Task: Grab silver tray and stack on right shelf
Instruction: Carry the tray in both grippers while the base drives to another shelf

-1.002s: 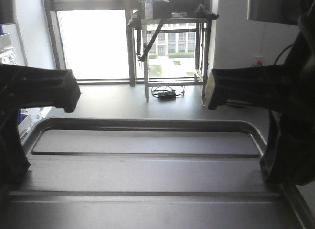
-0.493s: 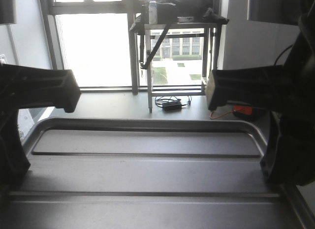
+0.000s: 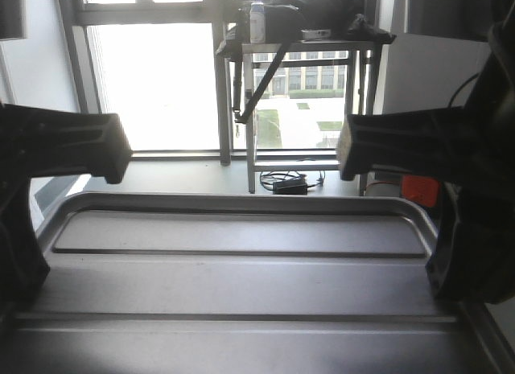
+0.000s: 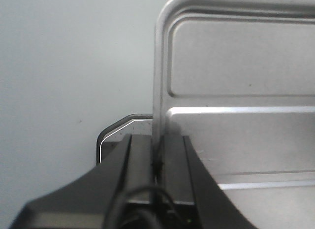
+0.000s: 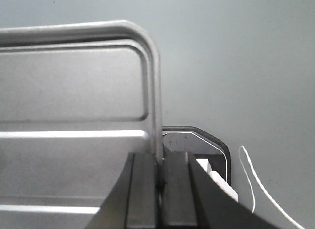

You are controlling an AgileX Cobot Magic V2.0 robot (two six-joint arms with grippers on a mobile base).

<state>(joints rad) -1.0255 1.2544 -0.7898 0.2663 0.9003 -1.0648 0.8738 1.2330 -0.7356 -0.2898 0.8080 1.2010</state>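
With the left gripper [image 4: 157,141] and right gripper [image 5: 159,158] each clenched on only a thin side rim, the tray [image 3: 241,281] could slip or tilt if either arm jolts.

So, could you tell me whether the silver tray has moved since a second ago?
Yes. The silver tray sits unchanged in frame, but the metal table behind it has grown and slid right, so the tray has been carried toward it.
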